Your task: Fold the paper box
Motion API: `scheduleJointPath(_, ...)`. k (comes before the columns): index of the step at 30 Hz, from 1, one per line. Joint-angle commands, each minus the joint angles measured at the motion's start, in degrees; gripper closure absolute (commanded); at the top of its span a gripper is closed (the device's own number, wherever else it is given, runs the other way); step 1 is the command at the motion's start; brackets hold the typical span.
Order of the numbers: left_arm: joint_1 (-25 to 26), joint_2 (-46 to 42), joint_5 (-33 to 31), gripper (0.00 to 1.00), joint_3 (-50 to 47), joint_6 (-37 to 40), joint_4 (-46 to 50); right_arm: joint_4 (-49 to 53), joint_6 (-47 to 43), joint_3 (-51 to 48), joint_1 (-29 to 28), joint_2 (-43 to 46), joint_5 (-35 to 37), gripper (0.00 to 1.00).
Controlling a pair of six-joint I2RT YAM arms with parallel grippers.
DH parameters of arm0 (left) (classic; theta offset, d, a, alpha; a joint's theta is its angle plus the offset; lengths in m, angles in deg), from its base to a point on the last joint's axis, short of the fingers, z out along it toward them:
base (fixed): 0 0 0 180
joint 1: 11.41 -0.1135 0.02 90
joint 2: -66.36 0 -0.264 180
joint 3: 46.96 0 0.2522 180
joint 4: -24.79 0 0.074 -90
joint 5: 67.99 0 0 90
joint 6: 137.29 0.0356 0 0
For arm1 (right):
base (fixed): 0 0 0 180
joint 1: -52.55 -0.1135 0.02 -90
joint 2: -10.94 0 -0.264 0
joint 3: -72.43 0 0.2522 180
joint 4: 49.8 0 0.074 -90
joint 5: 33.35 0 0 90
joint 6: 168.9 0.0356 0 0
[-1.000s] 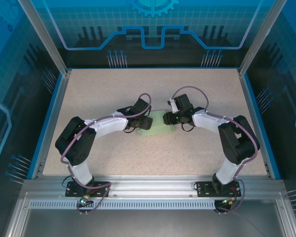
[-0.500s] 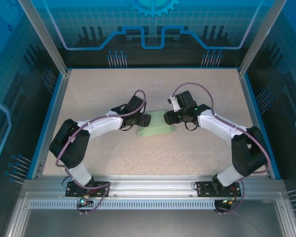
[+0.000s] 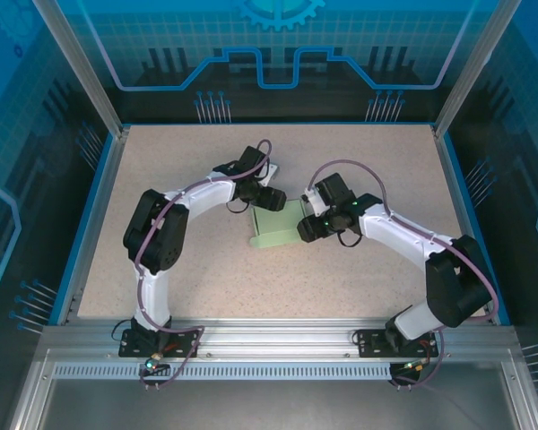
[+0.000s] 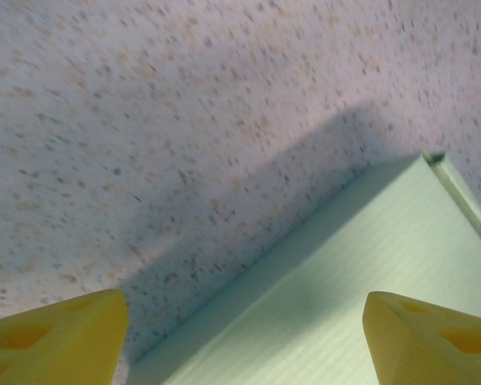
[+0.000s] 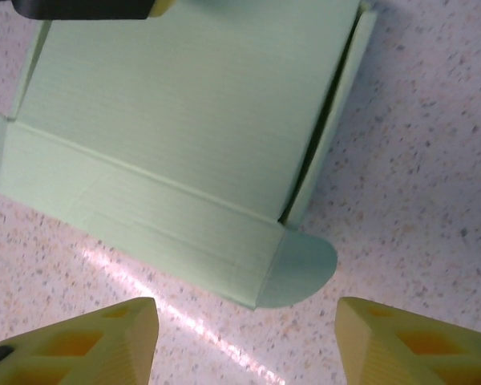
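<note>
While the paper box lies on the table, both grippers stand spread, empty. Over its far edge hangs the left gripper; just beside its rounded flap, the right gripper.

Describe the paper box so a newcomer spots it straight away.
Start at the speckled beige table. Near its middle, where the two arms' tips meet, lies the paper box. It is flat pale green card with creases and a rounded tab, unlike the black-and-white arms around it.
</note>
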Motion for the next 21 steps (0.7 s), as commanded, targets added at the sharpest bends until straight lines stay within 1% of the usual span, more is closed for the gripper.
scheduleJointPath(1,-0.15,0.36,6.99,0.22,1.51,2.25,5.77,4.37,-1.71,2.90,-0.48,-0.99,-5.34,0.38)
scheduleJointPath(4,-0.18,-0.34,10.01,0.23,0.41,1.90,6.63,6.72,-2.68,4.36,-0.24,-1.48,-8.94,0.38)
scheduleJointPath(7,-0.15,-1.70,11.93,0.24,-1.67,1.29,6.97,8.91,-1.48,5.84,0.36,-1.96,-10.35,0.37)
scheduleJointPath(11,0.24,-5.30,15.28,0.26,-6.80,-0.91,5.81,8.26,3.78,5.02,0.53,-1.23,-10.73,0.38)
scheduleJointPath(14,1.20,-8.83,19.95,0.27,-12.55,-3.27,3.12,7.62,6.38,3.60,0.43,0.12,-10.81,0.37)
scheduleJointPath(17,2.53,-11.76,24.33,0.27,-17.45,-5.52,0.36,7.92,7.09,2.40,0.42,1.58,-9.81,0.37)
scheduleJointPath(19,3.00,-13.29,24.42,0.27,-19.45,-6.81,-1.11,8.00,7.44,1.64,0.40,2.14,-8.49,0.37)
scheduleJointPath(21,2.91,-14.86,21.18,0.26,-20.79,-8.04,-2.64,6.57,8.60,-0.12,0.60,2.58,-8.83,0.37)
